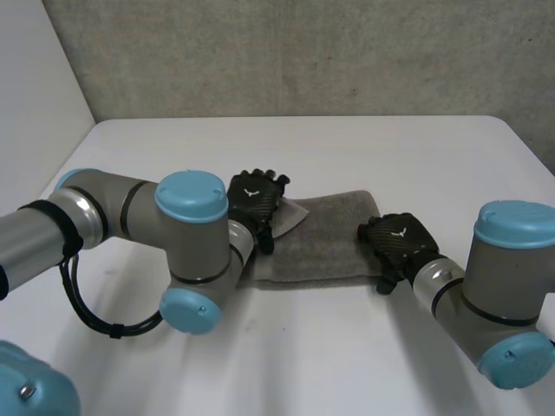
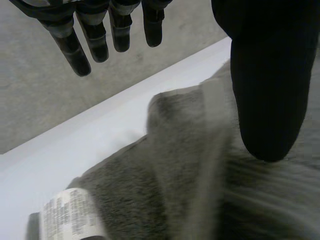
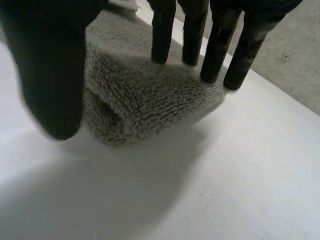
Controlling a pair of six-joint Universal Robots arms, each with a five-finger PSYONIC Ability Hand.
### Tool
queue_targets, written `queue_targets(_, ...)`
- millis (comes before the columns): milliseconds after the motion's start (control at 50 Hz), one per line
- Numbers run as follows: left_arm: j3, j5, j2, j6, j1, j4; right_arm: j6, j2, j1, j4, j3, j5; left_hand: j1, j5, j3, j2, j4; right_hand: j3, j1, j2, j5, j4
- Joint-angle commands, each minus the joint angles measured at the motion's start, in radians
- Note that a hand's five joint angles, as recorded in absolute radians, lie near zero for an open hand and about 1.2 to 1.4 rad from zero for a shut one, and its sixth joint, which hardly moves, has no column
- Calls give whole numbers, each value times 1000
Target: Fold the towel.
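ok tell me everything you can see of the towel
The towel is grey terry with a looped pile. It lies as a long band, seemingly doubled over, on the white table. A white printed label shows at the end by the left hand, whose straight fingers hover above rumpled cloth. At the other end, thick and folded, the right hand rests straight fingers on top, thumb beside it.

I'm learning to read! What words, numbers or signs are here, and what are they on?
Tag on the towel: printed lines, too blurred to read.
Backs of the left robot hand and right robot hand: a white mark each, no letters.
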Motion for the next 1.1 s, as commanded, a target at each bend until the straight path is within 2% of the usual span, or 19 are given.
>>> queue_targets(20, 43, -126, -15, 1, 68, 6, -26, 12, 6, -70, 8, -1, 48, 26, 41, 41, 42, 469, 528, 465, 479, 469)
queue_targets(100, 53, -226, -13, 1, 109, 8, -27, 10, 17, -96, 8, 4, 51, 29, 44, 44, 45, 697, 757, 693, 707, 697)
queue_targets(220, 27, -242, -5, 3, 116, -4, -47, 9, 17, -97, 2, 21, 48, 26, 41, 41, 42, 927, 986, 922, 937, 927)
queue_targets(500, -155, -240, 162, -8, 53, -11, -199, -43, 7, -71, 2, 85, 16, -7, 9, 9, 10, 929, 988, 925, 939, 929)
queue_targets(640, -282, -237, 338, -7, 85, -12, -455, -94, 18, -48, -67, 107, 13, -9, 6, 6, 7, 929, 988, 925, 939, 929)
queue_targets(720, -327, -234, 401, -7, 116, -11, -506, -91, 73, -51, -128, 101, 10, -12, 3, 3, 4, 929, 988, 925, 939, 929)
queue_targets(760, -367, -214, 448, -7, 143, -6, -517, -44, 214, -62, -206, 88, 10, -12, 3, 3, 4, 929, 988, 925, 939, 929)
queue_targets(820, -387, -197, 464, -7, 155, -3, -526, 0, 279, -70, -245, 70, 13, -9, 6, 6, 7, 929, 988, 925, 939, 929)
queue_targets(860, -421, -167, 493, -10, 175, -1, -541, 74, 366, -80, -283, -2, 13, -9, 6, 6, 7, 929, 988, 925, 939, 929)
queue_targets(880, -421, -166, 493, -10, 175, -1, -541, 75, 366, -80, -283, -2, 13, -9, 6, 6, 7, 929, 988, 925, 939, 929)
queue_targets(920, -451, -159, 512, -13, 189, 0, -590, 147, 426, -82, -294, -111, 13, -9, 6, 6, 7, 929, 988, 925, 939, 929)
queue_targets(1040, -481, -159, 519, -13, 189, 2, -645, 221, 458, -74, -285, -186, 13, -9, 6, 6, 7, 927, 986, 923, 937, 927)
queue_targets(1060, -485, -157, 519, -13, 188, 2, -639, 221, 458, -79, -280, -188, 13, -9, 6, 6, 7, 840, 899, 836, 850, 840)
queue_targets(1080, -487, -157, 518, -11, 186, 2, -632, 210, 455, -80, -280, -180, 13, -9, 6, 6, 7, 638, 698, 634, 648, 638)
queue_targets(1100, -487, -157, 518, -11, 186, 2, -632, 210, 455, -80, -280, -180, 13, -9, 6, 6, 7, 636, 696, 632, 646, 636)
